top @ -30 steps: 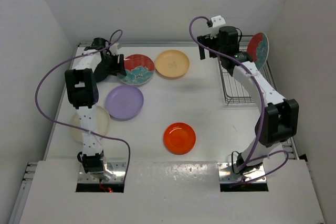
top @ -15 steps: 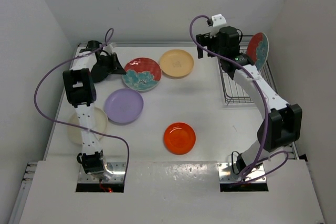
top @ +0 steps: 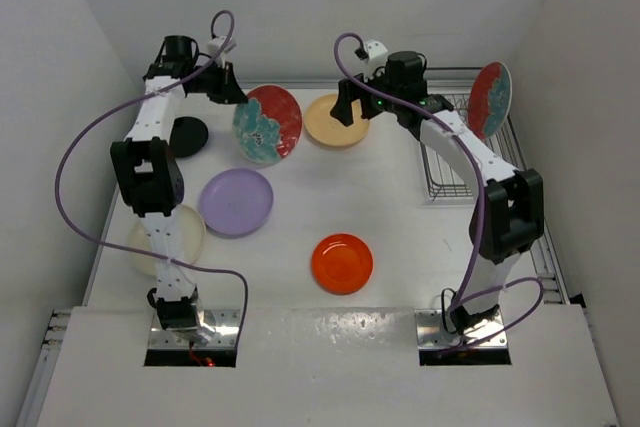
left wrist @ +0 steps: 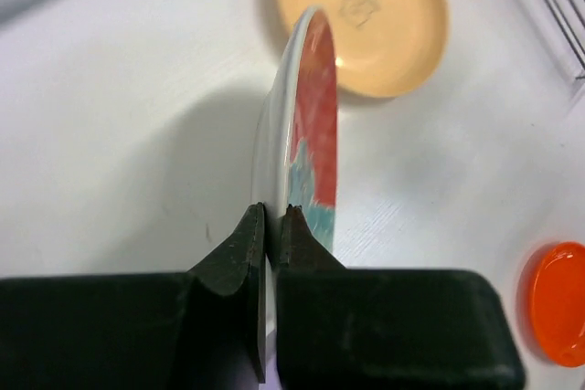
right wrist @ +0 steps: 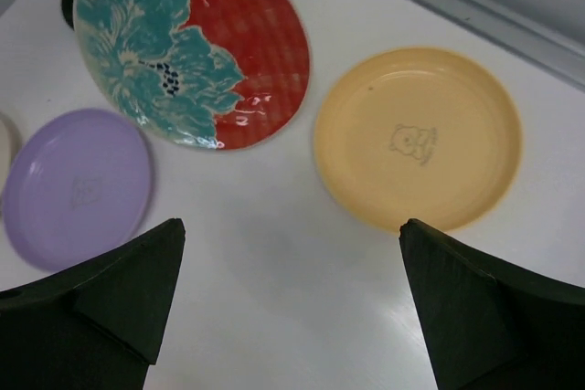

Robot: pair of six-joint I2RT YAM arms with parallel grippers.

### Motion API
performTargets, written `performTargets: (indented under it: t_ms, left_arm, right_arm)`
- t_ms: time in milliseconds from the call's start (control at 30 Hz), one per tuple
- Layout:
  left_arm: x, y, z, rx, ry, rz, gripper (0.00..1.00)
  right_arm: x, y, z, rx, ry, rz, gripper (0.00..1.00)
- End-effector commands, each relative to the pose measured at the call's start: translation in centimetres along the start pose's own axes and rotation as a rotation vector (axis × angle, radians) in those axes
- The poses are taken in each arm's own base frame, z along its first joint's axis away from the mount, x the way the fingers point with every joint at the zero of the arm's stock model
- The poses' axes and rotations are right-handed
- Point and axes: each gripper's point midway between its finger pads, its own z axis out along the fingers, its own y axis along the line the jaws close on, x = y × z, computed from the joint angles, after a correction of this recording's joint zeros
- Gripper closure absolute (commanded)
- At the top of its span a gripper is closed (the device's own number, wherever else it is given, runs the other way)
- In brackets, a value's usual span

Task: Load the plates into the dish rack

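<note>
From above, the left claw [top: 228,87] is squeezed tight on the rim of a red flower plate [top: 267,124], which is tipped up on its edge. Another red plate [top: 490,97] stands in the dish rack [top: 450,172].

The left wrist camera shows the pinched plate from the side.

The right wrist camera shows the right claw [right wrist: 292,308] spread wide, holding nothing, above the yellow plate [right wrist: 416,139].

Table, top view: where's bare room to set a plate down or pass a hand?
Biggest free patch: mid-table, bordered by lavender plate, tan-yellow plate, dish rack and orange plate. Also the near-right corner, between orange plate and the rack. Crowded: far left, around black plate and the tilted red flowered plate.
</note>
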Motion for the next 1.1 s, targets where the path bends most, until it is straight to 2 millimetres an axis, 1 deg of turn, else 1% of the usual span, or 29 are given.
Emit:
performTargets:
  t_ms: [0,33,67,100,133,167,200,233,267,300,367,400,433,467,500,533,600,633,667,700,733,767,867,900,933,967,1000,1033,1067]
  left_arm:
    - [-6.8,-7.8,-4.2,0.15,-0.167,0.224,1.0]
    - [-6.9,-8.0,-4.3,0.161,-0.169,0.225,1.0]
    - [-7.0,-9.1,-4.3,0.174,-0.163,0.215,1.0]
    - [-6.5,-9.6,-3.7,0.189,-0.15,0.211,1.0]
    - [-6.1,-10.4,-3.7,0.192,-0.132,0.198,1.0]
    - [-6.2,-11.8,-3.5,0.204,-0.125,0.229,1.0]
    - [-5.6,-12.0,-2.9,0.197,-0.102,0.232,1.0]
    - [-5.2,-12.8,-2.8,0.203,-0.084,0.237,1.0]
    - [-4.9,-14.0,-2.2,0.227,-0.069,0.26,1.0]
    - [-4.6,-14.5,-2.0,0.237,-0.058,0.256,1.0]
    - [-4.6,-16.1,-2.2,0.267,-0.055,0.275,1.0]
    - [-4.6,-16.3,-2.3,0.279,-0.057,0.275,1.0]
    - [-5.2,-17.2,-2.8,0.307,-0.075,0.288,1.0]
    - [-5.3,-17.5,-3.0,0.322,-0.079,0.288,1.0]
    - [-5.5,-18.1,-3.4,0.336,-0.085,0.282,1.0]
    - [-5.8,-18.6,-3.7,0.358,-0.096,0.288,1.0]
    - [-6.0,-19.0,-4.0,0.366,-0.103,0.295,1.0]
    - [-6.0,-19.4,-3.9,0.374,-0.1,0.299,1.0]
    - [-5.8,-19.4,-3.9,0.375,-0.093,0.29,1.0]
    - [-5.8,-19.7,-4.3,0.375,-0.095,0.302,1.0]
    - [-5.6,-19.6,-4.1,0.376,-0.089,0.295,1.0]
    - [-5.1,-19.8,-3.8,0.385,-0.08,0.298,1.0]
    - [-5.1,-19.5,-3.6,0.363,-0.075,0.299,1.0]
    - [-5.4,-19.6,-3.8,0.361,-0.082,0.307,1.0]
    - [-5.8,-19.3,-4.1,0.352,-0.091,0.31,1.0]
    - [-5.5,-19.0,-3.7,0.353,-0.084,0.302,1.0]
    - [-6.0,-19.1,-4.0,0.351,-0.094,0.313,1.0]
    - [-6.4,-18.5,-4.3,0.326,-0.102,0.318,1.0]
    - [-6.2,-17.9,-3.9,0.306,-0.091,0.31,1.0]
  right_arm:
    - [-1.5,1.6,0.5,-0.102,-0.05,0.057,0.0]
    - [-1.0,1.3,1.0,-0.1,-0.038,0.063,0.0]
    - [-0.8,1.7,1.2,-0.128,-0.036,0.079,0.0]
    - [0.1,1.6,2.1,-0.139,-0.017,0.087,0.02]
    - [0.1,1.6,2.3,-0.149,-0.019,0.09,0.02]
    - [0.5,2.0,3.0,-0.186,-0.021,0.089,0.02]
    - [1.1,2.0,3.6,-0.201,-0.01,0.098,0.02]
    - [1.2,2.3,3.8,-0.224,-0.013,0.102,0.03]
    - [1.2,2.3,4.1,-0.236,-0.023,0.1,0.03]
    - [2.1,2.6,5.0,-0.269,-0.012,0.109,0.03]
    - [2.0,2.6,5.5,-0.297,-0.031,0.119,0.04]
    - [2.4,2.9,5.6,-0.327,-0.024,0.127,0.04]
    - [2.1,3.1,5.7,-0.348,-0.042,0.129,0.05]
    - [3.0,3.2,5.9,-0.364,-0.028,0.147,0.05]
    - [2.8,4.2,5.5,-0.423,-0.038,0.167,0.05]
    - [2.9,4.7,5.8,-0.445,-0.049,0.168,0.06]
    - [4.6,4.9,6.0,-0.448,-0.027,0.185,0.06]
    - [5.8,4.9,6.4,-0.444,-0.009,0.193,0.06]
    - [6.1,4.6,6.5,-0.434,-0.007,0.194,0.08]
    - [6.4,4.3,6.5,-0.43,-0.004,0.201,0.12]
    - [6.9,4.5,6.8,-0.453,0.007,0.204,0.2]
    - [6.7,4.4,6.7,-0.46,0.008,0.209,0.4]
    - [5.9,6.0,6.3,-0.537,0.006,0.208,0.71]
    - [5.8,6.1,6.1,-0.544,0.008,0.225,0.76]
    - [5.5,6.7,5.8,-0.566,-0.009,0.215,0.8]
    - [4.6,7.1,5.1,-0.57,-0.029,0.204,0.86]
    - [4.9,7.4,4.8,-0.572,-0.025,0.209,1.0]
    - [5.0,7.5,4.6,-0.566,-0.038,0.202,1.0]
    - [4.2,7.8,3.6,-0.563,-0.06,0.187,1.0]
